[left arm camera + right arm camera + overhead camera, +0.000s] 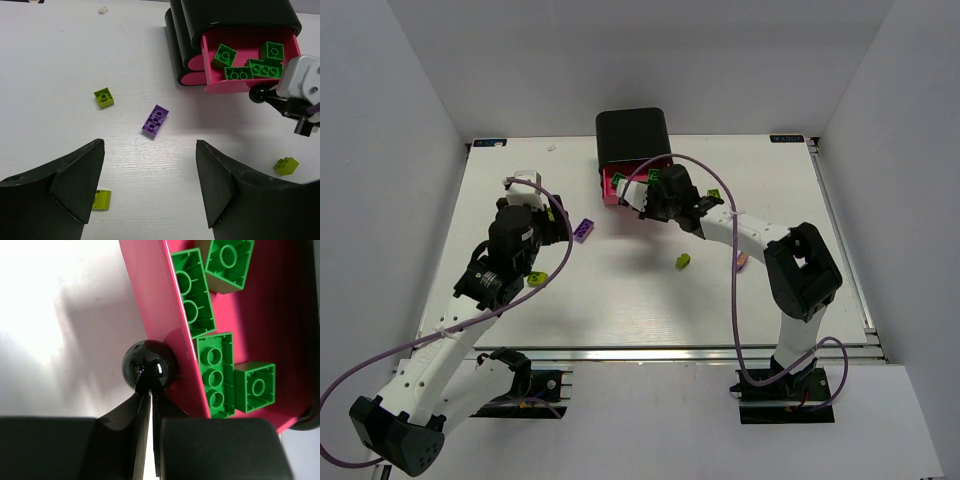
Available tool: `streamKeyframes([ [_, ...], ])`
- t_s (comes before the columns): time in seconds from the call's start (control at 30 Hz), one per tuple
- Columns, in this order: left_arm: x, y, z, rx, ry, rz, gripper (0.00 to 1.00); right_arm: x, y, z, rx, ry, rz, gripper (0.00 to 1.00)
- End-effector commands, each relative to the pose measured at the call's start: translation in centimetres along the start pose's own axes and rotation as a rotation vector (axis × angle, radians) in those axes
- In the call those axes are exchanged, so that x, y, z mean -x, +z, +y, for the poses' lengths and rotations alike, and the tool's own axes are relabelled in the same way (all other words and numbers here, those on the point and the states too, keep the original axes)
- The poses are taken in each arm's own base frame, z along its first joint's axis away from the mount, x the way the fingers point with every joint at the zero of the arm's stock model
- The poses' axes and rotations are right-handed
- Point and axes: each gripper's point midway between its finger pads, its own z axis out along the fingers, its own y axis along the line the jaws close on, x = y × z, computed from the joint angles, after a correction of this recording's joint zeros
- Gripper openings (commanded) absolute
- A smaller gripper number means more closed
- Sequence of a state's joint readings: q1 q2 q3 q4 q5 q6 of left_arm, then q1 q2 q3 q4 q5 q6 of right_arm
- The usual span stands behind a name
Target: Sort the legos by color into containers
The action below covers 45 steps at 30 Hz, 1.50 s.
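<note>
The black cabinet stands at the back with its top pink drawer pulled out. Several dark green legos lie inside it; the right wrist view shows them too. My right gripper is shut, its fingertips touching the drawer's black knob from outside. My left gripper is open and empty above the table. A purple lego lies just ahead of it. Lime legos lie at its left, by its left finger and at its right.
The two lower pink drawers are pushed in. A small pink lego lies beside the right arm, and another lime lego lies behind the right wrist. The right arm's purple cable loops over the table.
</note>
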State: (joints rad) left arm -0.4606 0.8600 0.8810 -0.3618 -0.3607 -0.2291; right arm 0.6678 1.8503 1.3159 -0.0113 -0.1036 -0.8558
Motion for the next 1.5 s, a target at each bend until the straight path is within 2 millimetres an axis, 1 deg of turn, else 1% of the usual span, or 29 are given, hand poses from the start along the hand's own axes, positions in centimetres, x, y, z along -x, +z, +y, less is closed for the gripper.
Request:
streamKeyframes([
  [0.0, 0.6, -0.2, 0.6, 0.026, -0.002, -0.024, 0.83, 3.4, -0.4, -4.9, -0.148, 0.013, -0.083, 0.11],
  [0.13, 0.3, 0.0, 0.7, 0.033, 0.000, -0.020, 0.84, 3.7, 0.6, -7.1, -0.195, 0.010, -0.068, 0.13],
  [0.37, -0.2, 0.3, -0.5, -0.036, 0.018, -0.020, 0.86, 2.5, 2.6, -9.7, -0.238, 0.014, -0.042, 0.19],
  [0.5, -0.3, 0.2, -1.0, -0.069, 0.027, -0.029, 0.87, 1.8, 3.2, -10.3, -0.237, 0.040, -0.049, 0.24],
  [0.53, -0.3, 0.2, -1.3, -0.090, 0.030, -0.029, 0.87, 1.4, 3.1, -10.1, -0.219, 0.055, -0.041, 0.24],
  [0.57, -0.5, 0.3, -1.5, -0.104, 0.034, -0.025, 0.87, 1.5, 3.2, -8.9, -0.162, 0.062, -0.063, 0.24],
  [0.63, -0.7, 0.3, -2.9, -0.178, 0.035, -0.025, 0.83, 2.9, 1.5, -7.4, -0.096, 0.071, -0.118, 0.24],
  [0.67, -1.2, 0.4, -3.4, -0.211, 0.034, -0.014, 0.80, 3.1, -0.1, -4.8, -0.013, 0.083, -0.147, 0.25],
  [0.7, -1.0, 0.5, -4.3, -0.250, 0.021, -0.026, 0.74, 3.5, -1.0, -3.8, 0.019, 0.092, -0.171, 0.26],
  [0.73, -1.9, 0.8, -5.5, -0.312, 0.014, 0.005, 0.65, 4.1, -2.1, -3.0, 0.039, 0.147, -0.198, 0.29],
  [0.77, -2.4, 1.1, -6.2, -0.341, -0.001, 0.021, 0.44, 4.6, -3.0, -2.0, 0.077, 0.188, -0.227, 0.33],
  [0.8, -2.3, 1.6, -7.0, -0.363, -0.039, 0.019, 0.32, 4.8, -4.7, -1.8, 0.074, 0.235, -0.239, 0.47],
  [0.87, -4.1, 2.9, -8.9, -0.429, -0.078, 0.098, 0.18, 4.2, -6.3, -1.6, 0.053, 0.410, -0.226, 0.64],
  [0.9, -3.9, 3.5, -9.7, -0.450, -0.127, 0.106, 0.17, 4.9, -7.9, -2.2, 0.024, 0.460, -0.250, 0.70],
  [0.93, -3.3, 4.0, -10.4, -0.465, -0.148, 0.101, 0.17, 3.0, -8.5, -1.8, 0.014, 0.545, -0.218, 0.86],
  [0.97, -4.8, 5.5, -10.9, -0.456, -0.166, 0.155, 0.22, 3.0, -9.2, -2.6, -0.030, 0.602, -0.231, 0.89],
  [1.0, -4.1, 6.5, -11.7, -0.468, -0.210, 0.138, 0.38, 3.0, -10.4, -2.5, -0.038, 0.724, -0.230, 0.89],
  [1.03, -3.1, 7.3, -12.3, -0.472, -0.230, 0.128, 0.45, 2.7, -10.7, -1.7, -0.009, 0.777, -0.210, 0.87],
  [1.07, -4.9, 9.4, -12.5, -0.441, -0.245, 0.177, 0.52, 1.9, -11.5, -2.0, 0.015, 0.842, -0.213, 0.81],
  [1.1, -4.7, 10.3, -13.4, -0.449, -0.267, 0.168, 0.59, 1.7, -12.4, -1.2, 0.054, 0.919, -0.199, 0.43],
  [1.13, -4.0, 11.5, -13.8, -0.441, -0.278, 0.156, 0.60, 1.7, -13.1, -0.5, 0.121, 0.974, -0.224, 0.26],
  [1.17, -4.5, 12.6, -14.0, -0.424, -0.293, 0.170, 0.61, 1.4, -14.2, -0.9, 0.125, 1.006, -0.242, 0.13],
  [1.2, -6.4, 14.5, -14.4, -0.408, -0.313, 0.209, 0.60, 1.1, -14.8, -0.9, 0.141, 1.058, -0.252, 0.01],
  [1.27, -6.7, 16.2, -14.9, -0.396, -0.342, 0.210, 0.61, 1.1, -15.8, 0.1, 0.187, 1.081, -0.289, 0.01],
  [1.3, -7.9, 17.6, -14.9, -0.369, -0.354, 0.220, 0.62, 0.9, -16.9, -0.5, 0.166, 1.078, -0.318, 0.08],
  [1.33, -8.3, 18.1, -15.3, -0.368, -0.356, 0.222, 0.62, 1.0, -17.3, -0.4, 0.164, 1.068, -0.336, 0.13],
  [1.37, -7.4, 18.8, -15.6, -0.365, -0.358, 0.197, 0.63, 1.2, -18.1, -0.3, 0.155, 1.044, -0.369, 0.17],
  [1.4, -8.4, 19.8, -15.5, -0.344, -0.356, 0.208, 0.63, 0.9, -18.6, -0.8, 0.135, 1.034, -0.383, 0.21],
  [1.47, -8.6, 20.8, -15.7, -0.342, -0.359, 0.200, 0.64, 1.0, -19.3, -0.9, 0.121, 1.003, -0.398, 0.24],
])
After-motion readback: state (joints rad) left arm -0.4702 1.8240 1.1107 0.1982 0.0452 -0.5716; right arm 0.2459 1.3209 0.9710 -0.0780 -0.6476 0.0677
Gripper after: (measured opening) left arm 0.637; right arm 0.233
